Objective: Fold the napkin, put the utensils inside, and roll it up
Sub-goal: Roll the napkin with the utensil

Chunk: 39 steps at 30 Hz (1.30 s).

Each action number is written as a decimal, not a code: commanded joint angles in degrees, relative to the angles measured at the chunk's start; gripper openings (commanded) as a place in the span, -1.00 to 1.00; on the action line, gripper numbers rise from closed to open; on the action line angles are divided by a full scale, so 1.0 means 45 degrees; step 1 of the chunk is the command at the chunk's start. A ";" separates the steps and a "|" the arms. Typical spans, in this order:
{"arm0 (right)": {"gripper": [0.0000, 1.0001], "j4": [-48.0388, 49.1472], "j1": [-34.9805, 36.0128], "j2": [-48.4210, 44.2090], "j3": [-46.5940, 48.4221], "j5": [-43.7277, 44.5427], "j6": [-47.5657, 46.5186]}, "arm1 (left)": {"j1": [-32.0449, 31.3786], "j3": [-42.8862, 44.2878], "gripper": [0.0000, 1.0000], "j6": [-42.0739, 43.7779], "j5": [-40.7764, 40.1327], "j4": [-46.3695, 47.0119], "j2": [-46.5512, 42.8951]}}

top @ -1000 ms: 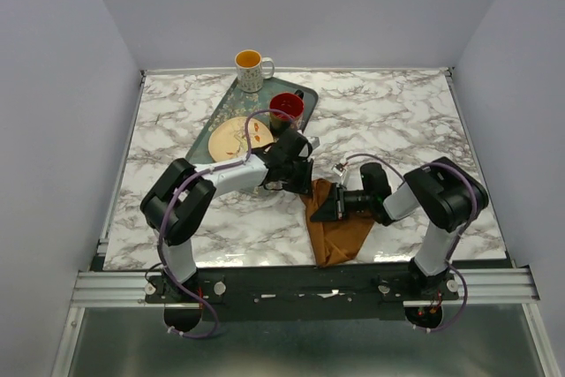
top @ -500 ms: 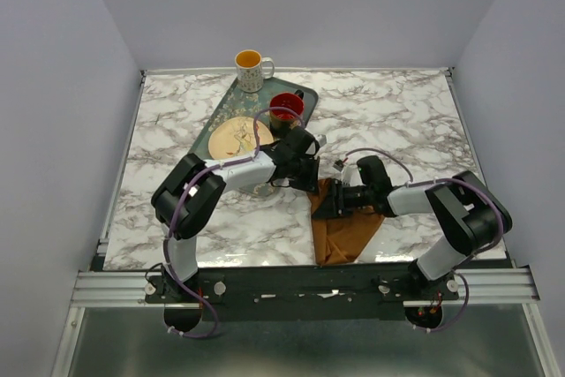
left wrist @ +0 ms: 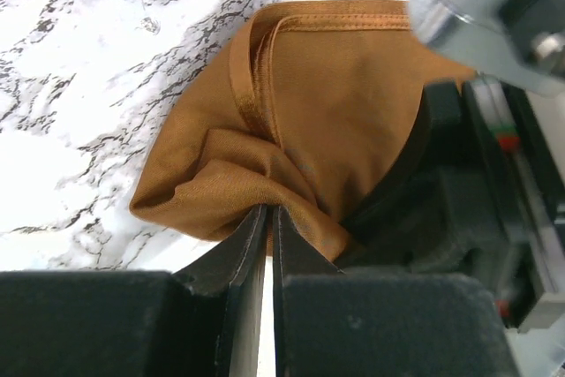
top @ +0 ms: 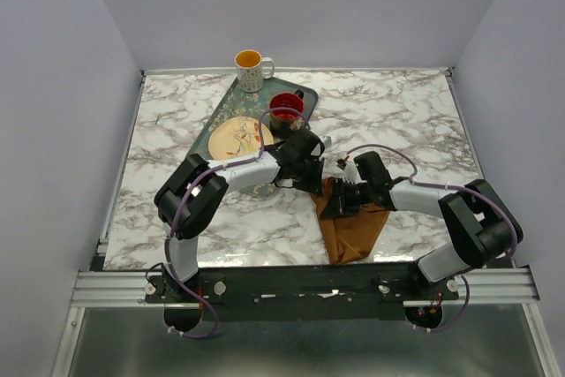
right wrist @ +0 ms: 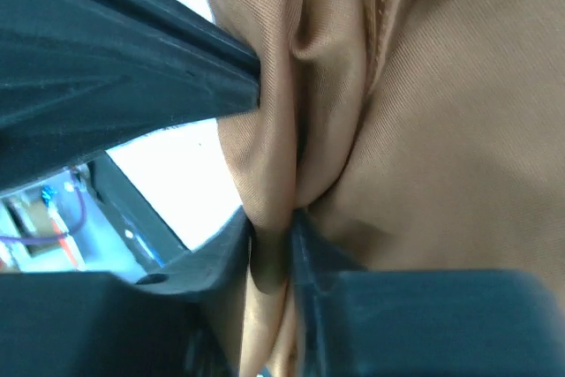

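Observation:
The rust-brown napkin (top: 353, 231) lies bunched on the marble table near the front edge, right of centre. My left gripper (top: 316, 184) is shut on the napkin's upper left corner; the left wrist view shows cloth (left wrist: 291, 121) pinched between its fingers (left wrist: 269, 218). My right gripper (top: 333, 205) is shut on a fold of the same end, just below the left one; the right wrist view shows cloth (right wrist: 441, 112) between its fingers (right wrist: 274, 245). The two grippers almost touch. The utensils are not visible.
A dark green tray (top: 222, 110) at the back left holds a yellow plate (top: 238, 137) and a red cup (top: 287, 108). A yellow-and-white mug (top: 251, 68) stands on the tray's back end, near the table's far edge.
Both grippers have moved a little to the right with the napkin's top end. The right arm has stretched out lower and farther right. The napkin has shifted right with them.

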 commanded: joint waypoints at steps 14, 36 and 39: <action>-0.99 -0.2218 0.0005 0.2241 0.3671 -0.1181 -0.4252 | 0.0557 -0.0537 0.25 -0.0208 -0.0744 -0.0930 -0.2525; -0.98 -0.3100 -0.0561 0.3062 0.4102 -0.3894 -0.4707 | 0.2062 -0.3469 0.46 -0.1867 0.2615 0.1178 -0.3643; -0.99 -0.2242 -0.0561 0.2848 0.3361 -0.4032 -0.3866 | 0.2063 -0.3683 0.36 -0.2746 0.2675 0.1959 -0.3367</action>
